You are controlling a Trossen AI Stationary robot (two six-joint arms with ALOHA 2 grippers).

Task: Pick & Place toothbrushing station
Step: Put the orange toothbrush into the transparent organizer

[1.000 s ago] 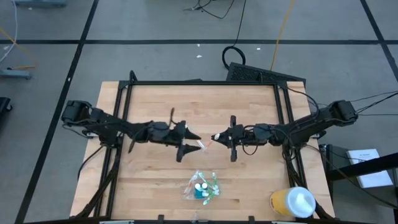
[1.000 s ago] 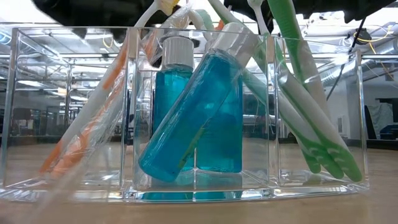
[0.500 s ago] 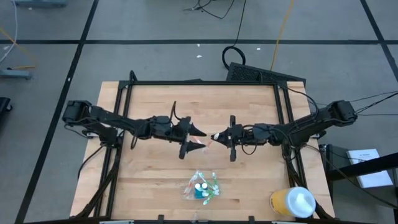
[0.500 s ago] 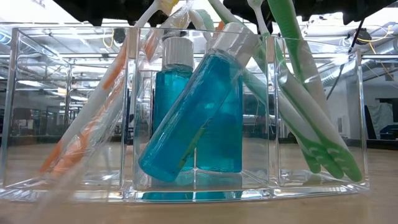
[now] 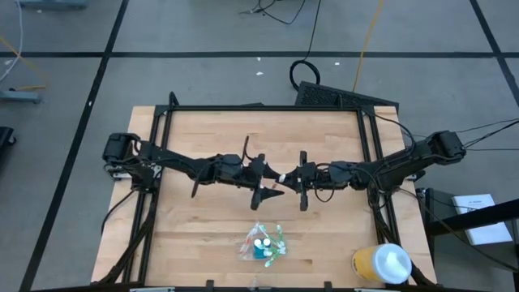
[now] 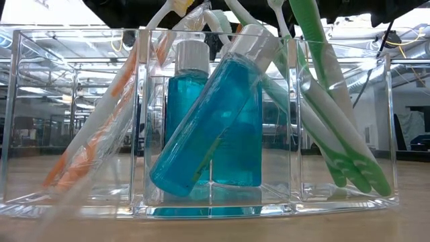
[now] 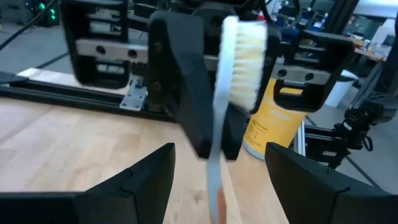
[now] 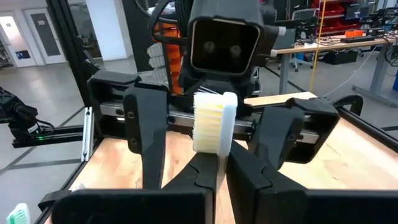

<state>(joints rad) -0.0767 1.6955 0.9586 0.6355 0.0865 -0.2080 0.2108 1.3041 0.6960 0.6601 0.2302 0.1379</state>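
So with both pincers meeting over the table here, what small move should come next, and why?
Probably the left pincer should close on the toothbrush. The right pincer is shut on its handle, and the brush sits between the left pincer's open fingers, so a handover looks set up.

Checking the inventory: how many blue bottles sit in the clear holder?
3, all in the middle compartment of the clear holder: two bottles upright at the back, one bottle tilted across their front. More may be hidden behind them.
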